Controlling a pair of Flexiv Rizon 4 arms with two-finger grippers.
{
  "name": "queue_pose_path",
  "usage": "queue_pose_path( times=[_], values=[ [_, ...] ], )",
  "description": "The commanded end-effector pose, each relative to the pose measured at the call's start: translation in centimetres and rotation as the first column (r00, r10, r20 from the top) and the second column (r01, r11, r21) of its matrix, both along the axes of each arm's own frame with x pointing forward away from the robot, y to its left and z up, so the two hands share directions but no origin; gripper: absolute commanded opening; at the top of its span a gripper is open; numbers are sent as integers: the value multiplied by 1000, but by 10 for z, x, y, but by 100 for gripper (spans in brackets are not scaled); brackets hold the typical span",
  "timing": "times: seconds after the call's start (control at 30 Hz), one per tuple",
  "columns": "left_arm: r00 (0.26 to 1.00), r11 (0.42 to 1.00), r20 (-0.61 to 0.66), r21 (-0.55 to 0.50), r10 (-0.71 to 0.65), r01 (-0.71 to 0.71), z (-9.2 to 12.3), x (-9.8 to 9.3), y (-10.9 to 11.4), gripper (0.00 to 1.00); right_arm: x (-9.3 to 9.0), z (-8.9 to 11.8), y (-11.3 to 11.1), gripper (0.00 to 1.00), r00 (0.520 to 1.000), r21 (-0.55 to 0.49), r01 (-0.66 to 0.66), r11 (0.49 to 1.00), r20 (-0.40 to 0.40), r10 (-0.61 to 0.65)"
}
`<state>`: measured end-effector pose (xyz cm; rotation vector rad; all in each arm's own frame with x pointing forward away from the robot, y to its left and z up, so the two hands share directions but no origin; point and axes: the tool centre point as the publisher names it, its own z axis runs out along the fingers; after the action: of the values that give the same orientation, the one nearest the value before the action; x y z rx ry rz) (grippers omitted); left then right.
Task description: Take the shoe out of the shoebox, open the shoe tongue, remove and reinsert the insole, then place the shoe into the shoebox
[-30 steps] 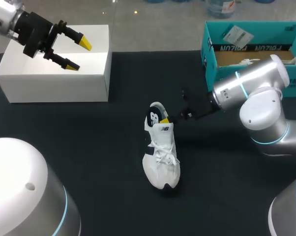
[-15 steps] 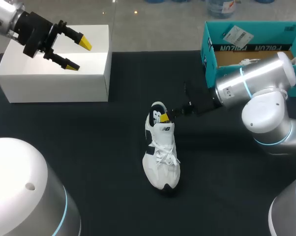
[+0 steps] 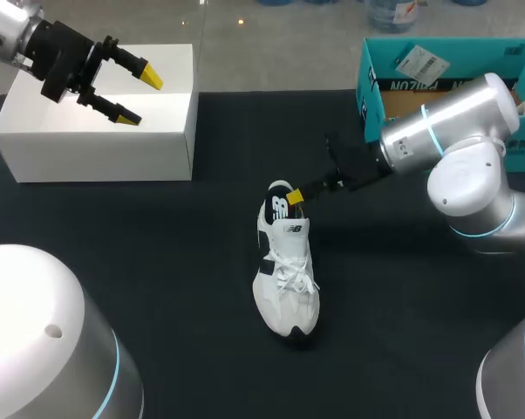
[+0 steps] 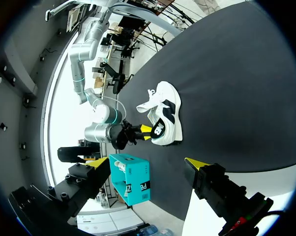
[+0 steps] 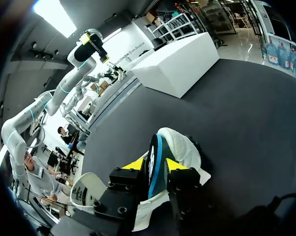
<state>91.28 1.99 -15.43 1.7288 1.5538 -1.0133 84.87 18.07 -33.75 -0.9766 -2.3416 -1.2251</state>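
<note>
- The white shoe (image 3: pixel 286 279) lies in the middle of the black table (image 3: pixel 158 262), toe near, heel far.
- At its heel end, the right gripper (image 3: pixel 295 197) pinches a dark flat piece, likely the insole (image 3: pixel 276 208), tips nearly together.
- Best to push it slowly in toward the toe, so the shoe does not tip.
- Far right stands the teal shoebox (image 3: pixel 371 96), out of the way.
- Far left, the left gripper (image 3: pixel 140 96) hangs wide open and empty over a white box (image 3: pixel 97 148).

White shoe (image 3: pixel 286 279) out of the teal shoebox (image 3: pixel 371 83), tongue (image 5: pixel 154 147) lifted
Shoe upright on its sole, laced, black side panel, toe twd the robot; black-and-blue insole stands up at the heel end, pinched btwn right gripper (image 3: pixel 294 199) fingers; shoebox open-topped, well apart at far right.
</note>
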Motion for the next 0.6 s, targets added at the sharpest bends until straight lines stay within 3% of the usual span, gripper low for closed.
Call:
queue_pose_path(
  times=[0.03, 0.27, 0.6],
  values=[
    [1000, 1000, 0, 2, -1, 1, 0, 0, 0, 100, 2, -3, 3, 0, 1000, -11, 11, 1000, -10, -11],
    [1000, 1000, 0, 2, -1, 1, 0, 0, 0, 100, -4, -11, 0, 0, 999, -67, 16, 998, -49, -20],
    [1000, 1000, 0, 2, -1, 1, 0, 0, 0, 100, -23, -17, 6, 0, 996, -65, 1, 998, -89, -7]
  ],
)
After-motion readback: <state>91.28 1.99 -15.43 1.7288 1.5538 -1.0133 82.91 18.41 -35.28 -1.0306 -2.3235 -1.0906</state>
